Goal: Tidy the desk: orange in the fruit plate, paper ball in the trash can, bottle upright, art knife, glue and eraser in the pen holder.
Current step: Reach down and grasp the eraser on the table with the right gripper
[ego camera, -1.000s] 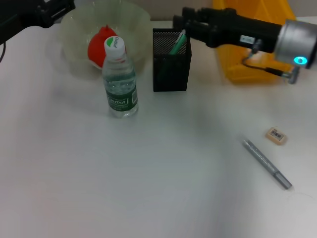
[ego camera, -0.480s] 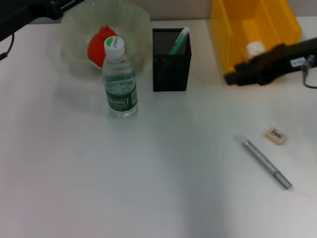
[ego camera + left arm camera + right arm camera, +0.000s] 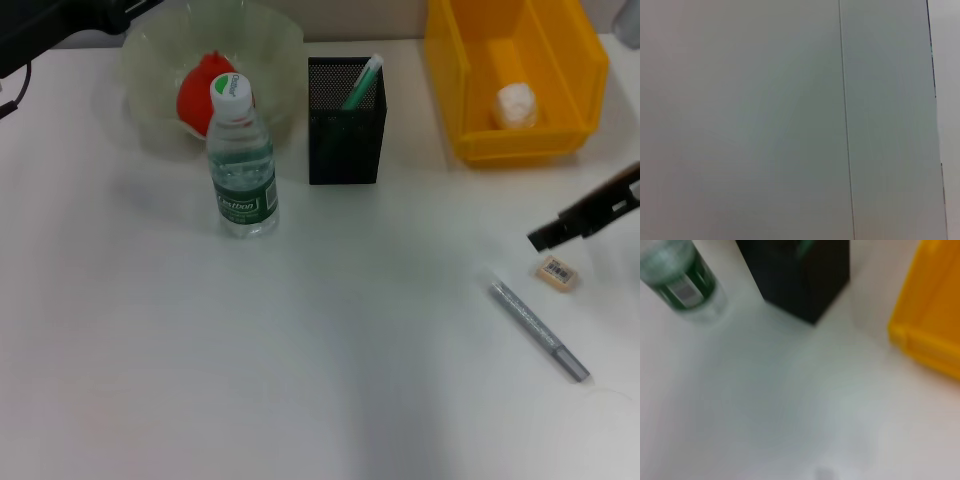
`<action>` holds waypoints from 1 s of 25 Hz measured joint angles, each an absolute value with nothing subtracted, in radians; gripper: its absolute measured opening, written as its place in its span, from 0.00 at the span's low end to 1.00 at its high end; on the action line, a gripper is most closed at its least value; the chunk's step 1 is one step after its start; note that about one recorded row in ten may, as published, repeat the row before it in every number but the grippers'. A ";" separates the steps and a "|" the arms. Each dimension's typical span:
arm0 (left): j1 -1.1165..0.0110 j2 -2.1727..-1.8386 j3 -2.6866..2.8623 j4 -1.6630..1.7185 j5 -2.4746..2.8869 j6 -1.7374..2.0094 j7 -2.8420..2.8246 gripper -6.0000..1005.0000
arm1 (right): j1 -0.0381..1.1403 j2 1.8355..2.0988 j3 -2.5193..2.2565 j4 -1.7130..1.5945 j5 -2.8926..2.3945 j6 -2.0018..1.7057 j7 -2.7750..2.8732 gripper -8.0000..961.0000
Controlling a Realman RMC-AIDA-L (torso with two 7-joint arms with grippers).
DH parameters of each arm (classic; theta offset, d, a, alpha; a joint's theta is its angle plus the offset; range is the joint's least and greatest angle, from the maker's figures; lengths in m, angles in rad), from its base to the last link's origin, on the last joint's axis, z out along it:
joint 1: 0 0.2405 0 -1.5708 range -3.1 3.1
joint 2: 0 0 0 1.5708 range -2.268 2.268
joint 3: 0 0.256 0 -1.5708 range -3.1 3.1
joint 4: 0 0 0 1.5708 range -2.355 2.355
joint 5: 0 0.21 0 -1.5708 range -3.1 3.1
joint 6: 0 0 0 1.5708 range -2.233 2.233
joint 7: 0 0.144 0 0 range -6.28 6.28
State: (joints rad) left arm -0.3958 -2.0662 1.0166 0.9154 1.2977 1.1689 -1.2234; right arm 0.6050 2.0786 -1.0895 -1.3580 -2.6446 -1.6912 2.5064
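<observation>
The orange [image 3: 198, 88] lies in the pale-green fruit plate [image 3: 150, 135] at the back left. The bottle [image 3: 242, 160] stands upright in front of it. The black mesh pen holder [image 3: 346, 135] holds a green-and-white glue stick [image 3: 362, 82]. The paper ball [image 3: 515, 105] lies in the yellow trash can [image 3: 470, 100]. The tan eraser [image 3: 557, 273] and the grey art knife [image 3: 538, 330] lie on the desk at the right. My right gripper [image 3: 545, 237] hangs just beside and above the eraser. My left gripper [image 3: 100, 12] is parked at the back left.
The right wrist view shows the bottle [image 3: 682, 280], the pen holder [image 3: 800, 275] and a corner of the trash can [image 3: 935, 330] on the white desk. The left wrist view shows only a plain grey surface.
My right arm has swung from above the pen holder, past the trash can, to the right and down beside the eraser. The glue stick stays in the pen holder.
</observation>
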 joint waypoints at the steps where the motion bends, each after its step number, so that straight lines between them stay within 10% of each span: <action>1: -0.398 -2.066 1.018 0.915 1.298 1.169 -1.223 0.70 | 0.614 2.079 -1.102 -1.321 -2.683 -1.691 2.521 0.51; 25: -0.382 -2.070 1.016 0.911 1.298 1.180 -1.229 0.70 | 0.657 2.083 -1.244 -1.135 -2.786 -1.528 2.545 0.53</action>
State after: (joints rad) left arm -0.3818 -2.0696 1.0156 0.9111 1.2977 1.1797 -1.2287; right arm 0.6567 2.0832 -1.2444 -1.1350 -2.7858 -1.5281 2.5454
